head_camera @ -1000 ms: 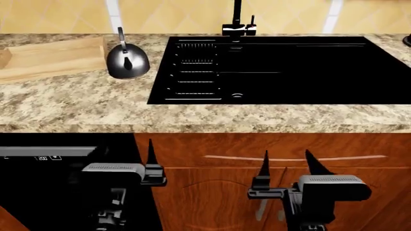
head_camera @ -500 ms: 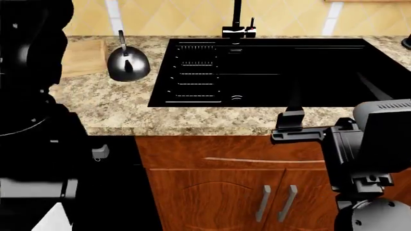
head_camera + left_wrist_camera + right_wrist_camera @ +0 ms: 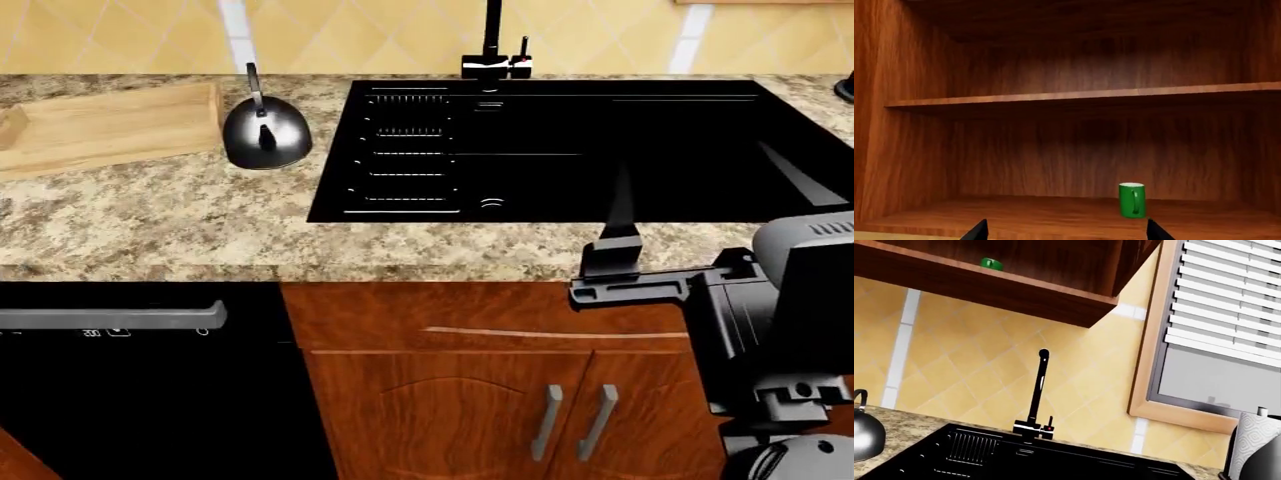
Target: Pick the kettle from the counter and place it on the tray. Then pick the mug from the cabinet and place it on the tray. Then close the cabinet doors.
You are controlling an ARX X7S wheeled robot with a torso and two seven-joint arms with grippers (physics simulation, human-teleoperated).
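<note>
The steel kettle (image 3: 267,125) stands on the granite counter (image 3: 200,230), just right of the light-wood tray (image 3: 107,125); the kettle (image 3: 864,432) also shows at the edge of the right wrist view. The green mug (image 3: 1132,200) stands upright on the bottom shelf of the open wooden cabinet (image 3: 1081,95), and the mug (image 3: 992,263) peeks over the cabinet's edge from below. My left gripper (image 3: 1065,232) is open, facing the cabinet, short of the mug. My right gripper (image 3: 707,195) is open and empty over the counter's front edge by the sink.
A black sink (image 3: 601,150) with a tall black faucet (image 3: 494,45) fills the counter's middle. Below are lower cabinet doors (image 3: 574,420) and a black dishwasher (image 3: 134,380). A paper towel roll (image 3: 1254,440) and a window with blinds (image 3: 1227,300) lie to the right.
My left arm has risen out of the head view, uncovering the tray. My right gripper has climbed from in front of the lower doors to the counter's edge.
</note>
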